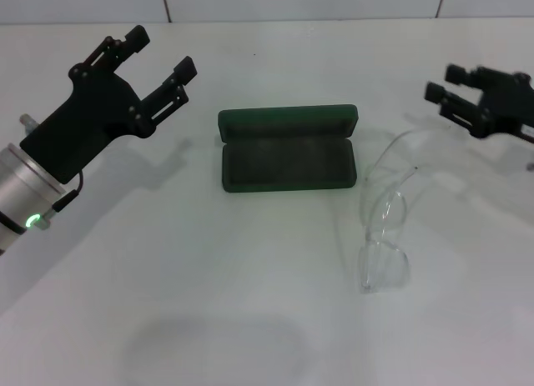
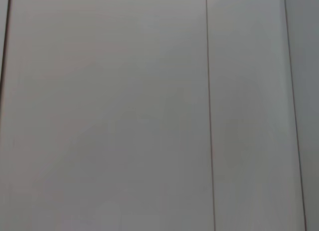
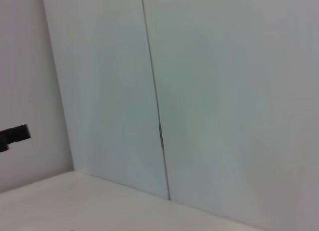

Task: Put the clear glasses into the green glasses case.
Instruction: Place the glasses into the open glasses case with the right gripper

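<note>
The green glasses case point(image 1: 288, 148) is seen lying open on the white table point(image 1: 209, 319), the clear glasses point(image 1: 388, 215) just beside it, flanked by the raised left gripper point(image 1: 160, 54) and right gripper point(image 1: 443, 82), fingers apart.

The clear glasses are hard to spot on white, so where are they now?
In the head view, the clear glasses lie on the table right of the open green glasses case, nearer the right hand.

We see the left gripper point(image 1: 158, 57) as matte black, with angular linkage jaws, joined to a silver cylindrical wrist bearing a glowing green light and a thin black cable. The right gripper point(image 1: 446, 84) is likewise black and blocky.
</note>
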Tool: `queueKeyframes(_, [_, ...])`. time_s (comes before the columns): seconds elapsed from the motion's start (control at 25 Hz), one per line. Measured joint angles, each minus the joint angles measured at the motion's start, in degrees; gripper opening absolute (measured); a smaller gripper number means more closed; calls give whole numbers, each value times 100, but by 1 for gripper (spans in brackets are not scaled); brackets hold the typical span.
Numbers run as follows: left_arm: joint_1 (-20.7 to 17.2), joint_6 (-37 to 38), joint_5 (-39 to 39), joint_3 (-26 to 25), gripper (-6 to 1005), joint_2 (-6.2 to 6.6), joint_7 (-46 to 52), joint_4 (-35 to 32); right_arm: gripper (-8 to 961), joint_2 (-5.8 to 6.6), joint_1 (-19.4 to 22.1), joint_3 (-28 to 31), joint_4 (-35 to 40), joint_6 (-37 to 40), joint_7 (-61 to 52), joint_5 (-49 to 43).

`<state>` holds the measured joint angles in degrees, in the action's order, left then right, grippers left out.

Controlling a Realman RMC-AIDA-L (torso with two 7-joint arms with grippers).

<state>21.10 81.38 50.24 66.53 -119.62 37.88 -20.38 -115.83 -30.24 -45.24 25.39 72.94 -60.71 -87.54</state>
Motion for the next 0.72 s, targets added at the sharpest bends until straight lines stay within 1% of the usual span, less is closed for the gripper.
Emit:
queueKeyframes(0.16, [16, 0, 40, 0, 770, 0, -17, 0, 445, -13, -423, -69, -332, -128, 480, 37])
queueKeyframes(0.24, [13, 0, 40, -2, 770, 0, -66, -1, 440, -10, -469, -172, -377, -80, 514, 35])
queueKeyframes(0.28, [4, 0, 40, -6, 770, 0, -82, 0, 437, 7, -505, -653, -423, 107, 526, 24])
queueKeyframes(0.4, [-49, 0, 39, -24, 770, 0, -116, 0, 437, 25, -384, -1107, -303, 371, 513, 23])
queueKeyframes(0.52, [-65, 0, 40, -31, 770, 0, -135, -1, 437, 36, -120, -1481, -30, 581, 492, 13])
queueKeyframes(0.6, [-66, 0, 41, -33, 770, 1, -137, -1, 437, 47, 24, -1676, 124, 609, 491, 3])
queueKeyframes(0.72, [-68, 0, 40, -35, 770, 8, -138, 1, 437, 54, 106, -1851, 213, 605, 513, -112])
